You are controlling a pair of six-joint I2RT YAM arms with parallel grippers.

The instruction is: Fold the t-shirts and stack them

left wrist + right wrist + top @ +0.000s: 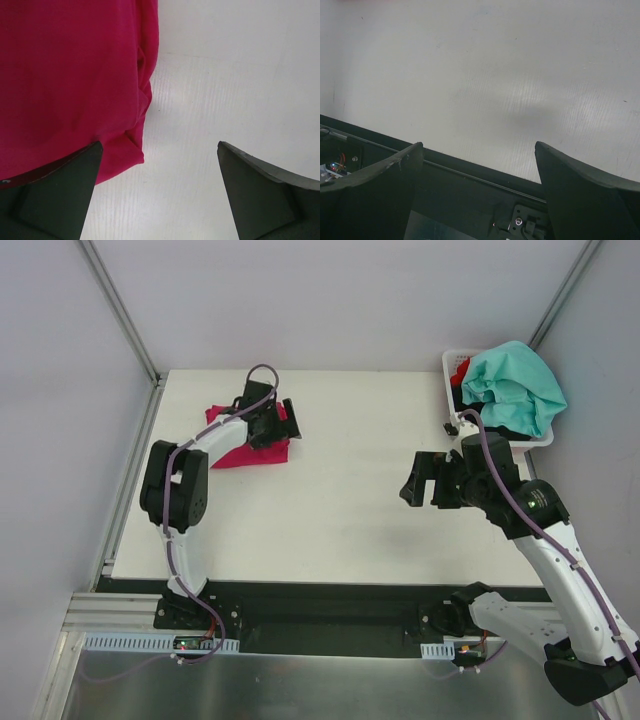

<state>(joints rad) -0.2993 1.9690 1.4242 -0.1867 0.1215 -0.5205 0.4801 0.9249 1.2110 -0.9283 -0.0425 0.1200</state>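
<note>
One pink t-shirt [238, 456] lies folded, its long axis seemingly left-right.

Bright even overhead light; soft shadows, mild sheen on table [530, 100]; wrist views slightly soft.

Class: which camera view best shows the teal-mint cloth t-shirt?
The top external view: the teal-mint cloth t-shirt lies heaped over the white plastic basket. Both wrist views show none of it.

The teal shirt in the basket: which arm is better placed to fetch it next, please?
Probably right: the open right gripper sits near the basket with the teal shirt; the left gripper is over the pink shirt.
</note>
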